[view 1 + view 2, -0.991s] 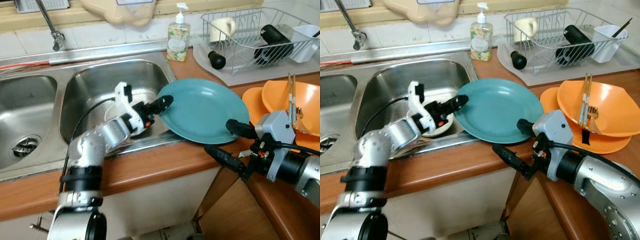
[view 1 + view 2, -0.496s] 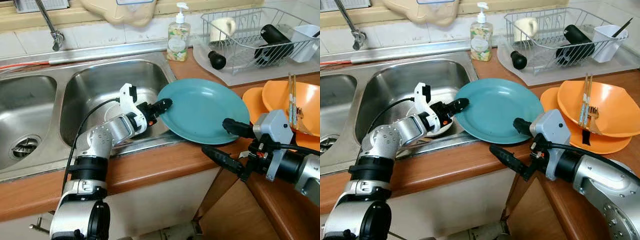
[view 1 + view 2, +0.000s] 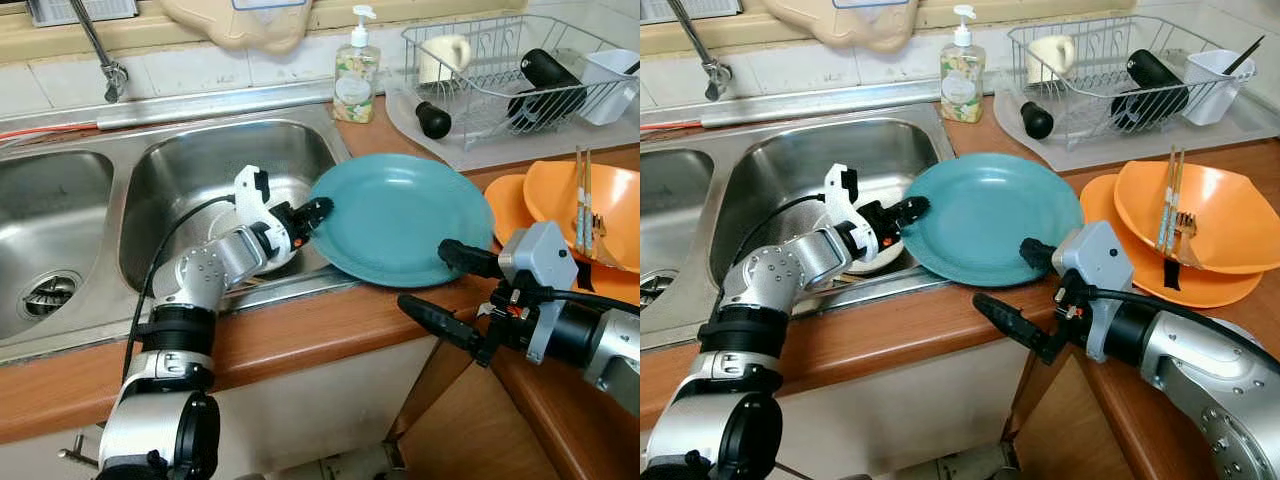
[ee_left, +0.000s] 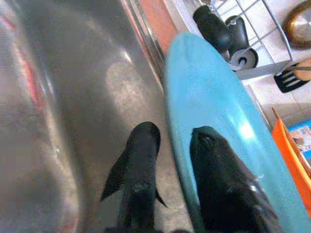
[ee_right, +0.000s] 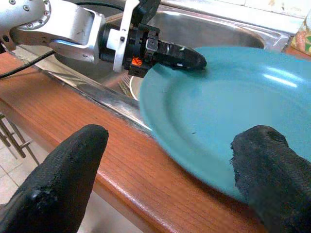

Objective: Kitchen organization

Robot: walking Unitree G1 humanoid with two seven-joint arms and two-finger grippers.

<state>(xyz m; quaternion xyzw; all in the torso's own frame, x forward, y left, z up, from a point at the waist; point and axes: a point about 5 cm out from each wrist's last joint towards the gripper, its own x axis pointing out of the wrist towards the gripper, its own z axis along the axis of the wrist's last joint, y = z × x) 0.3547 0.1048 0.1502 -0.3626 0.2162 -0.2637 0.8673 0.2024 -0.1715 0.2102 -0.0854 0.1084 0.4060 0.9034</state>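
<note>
A teal plate (image 3: 400,220) lies tilted across the sink's right rim and the wooden counter. My left gripper (image 3: 312,212) is shut on the plate's left rim above the sink basin (image 3: 190,165). In the left wrist view one black finger (image 4: 141,165) runs under the plate (image 4: 218,107) and the other lies on top. My right gripper (image 3: 425,277) is open at the plate's front edge, one finger over the rim, the other lower, in front of the counter edge. The right wrist view has the plate (image 5: 233,111) between its spread fingers.
A white bowl (image 3: 880,262) sits in the sink below my left gripper. Stacked orange bowls (image 3: 600,210) with chopsticks and a fork (image 3: 582,195) stand right of the plate. A soap bottle (image 3: 356,75), a dish rack (image 3: 500,70) and a tap (image 3: 105,60) line the back.
The plate's left rim has shifted a little left and down with my left gripper. My right gripper has crept left, closer under the plate's front edge.
</note>
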